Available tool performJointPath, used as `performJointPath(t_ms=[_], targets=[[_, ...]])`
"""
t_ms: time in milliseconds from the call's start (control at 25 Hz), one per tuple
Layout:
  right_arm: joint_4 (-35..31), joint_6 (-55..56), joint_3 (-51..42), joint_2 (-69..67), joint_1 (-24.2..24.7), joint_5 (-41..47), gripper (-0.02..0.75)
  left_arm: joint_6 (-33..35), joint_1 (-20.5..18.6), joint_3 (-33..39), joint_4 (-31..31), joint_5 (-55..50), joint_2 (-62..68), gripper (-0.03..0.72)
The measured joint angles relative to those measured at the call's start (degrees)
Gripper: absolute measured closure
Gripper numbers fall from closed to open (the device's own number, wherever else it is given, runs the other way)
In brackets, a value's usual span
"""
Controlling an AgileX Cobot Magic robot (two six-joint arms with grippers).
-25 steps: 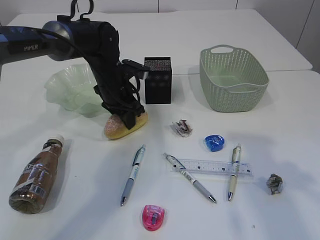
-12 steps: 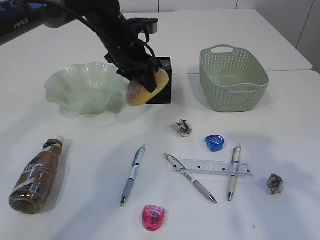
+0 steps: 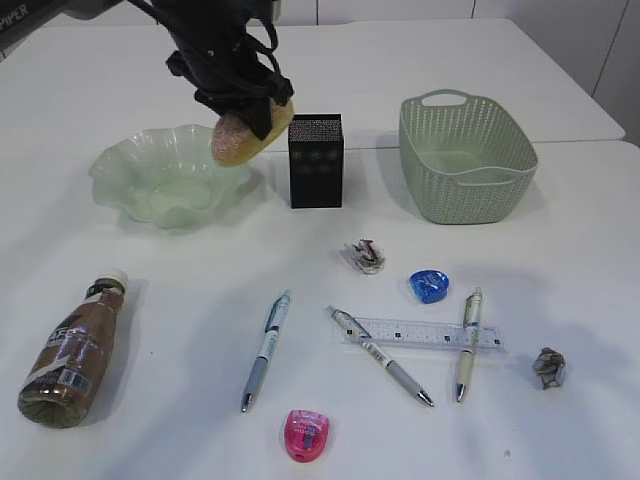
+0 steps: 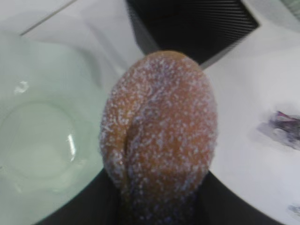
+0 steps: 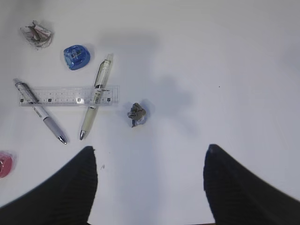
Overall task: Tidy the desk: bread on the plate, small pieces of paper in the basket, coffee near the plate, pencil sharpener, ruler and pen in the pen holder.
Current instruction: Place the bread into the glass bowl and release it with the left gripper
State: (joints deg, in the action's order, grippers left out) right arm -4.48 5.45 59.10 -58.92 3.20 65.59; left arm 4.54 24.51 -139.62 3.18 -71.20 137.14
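Observation:
My left gripper (image 3: 243,110) is shut on the sugar-dusted bread (image 3: 247,137) and holds it in the air above the right rim of the green glass plate (image 3: 135,180). In the left wrist view the bread (image 4: 161,122) fills the centre, with the plate (image 4: 37,140) below it on the left. The black pen holder (image 3: 316,160) stands right of the plate. The coffee bottle (image 3: 70,350) lies at the front left. My right gripper (image 5: 150,152) is open and empty above bare table, near a paper ball (image 5: 137,114).
The green basket (image 3: 465,155) stands at the back right. A ruler (image 3: 425,333), three pens (image 3: 265,350) (image 3: 385,368) (image 3: 467,343), a blue sharpener (image 3: 429,286), a pink sharpener (image 3: 307,435) and two paper balls (image 3: 365,256) (image 3: 548,367) lie on the front of the table.
My left gripper has lifted the bread off the table and carried it up and left, from in front of the pen holder to over the plate's right rim.

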Motion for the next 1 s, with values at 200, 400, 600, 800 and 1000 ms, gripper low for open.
performJointPath(t_ms=[200,400,600,800,1000], targets=[[0.00,0.00,0.00,0.00,0.00,0.88,0.187,-4.88,-3.80,0.00,-4.58,-0.11,0.00,0.479],[0.00,0.00,0.00,0.00,0.00,1.29,0.187,-5.97,-8.23,0.00,-5.22,-0.11,0.00,0.479],[0.00,0.00,0.00,0.00,0.00,1.38,0.187,-6.09,-10.93,0.00,-5.22,-0.20,0.50,0.479],[0.00,0.00,0.00,0.00,0.00,1.38,0.186,-6.12,-12.75,0.00,-4.97,0.05,4.20,0.479],[0.00,0.00,0.00,0.00,0.00,1.38,0.187,-6.21,-13.14,0.00,-3.18,0.63,6.95,0.479]])
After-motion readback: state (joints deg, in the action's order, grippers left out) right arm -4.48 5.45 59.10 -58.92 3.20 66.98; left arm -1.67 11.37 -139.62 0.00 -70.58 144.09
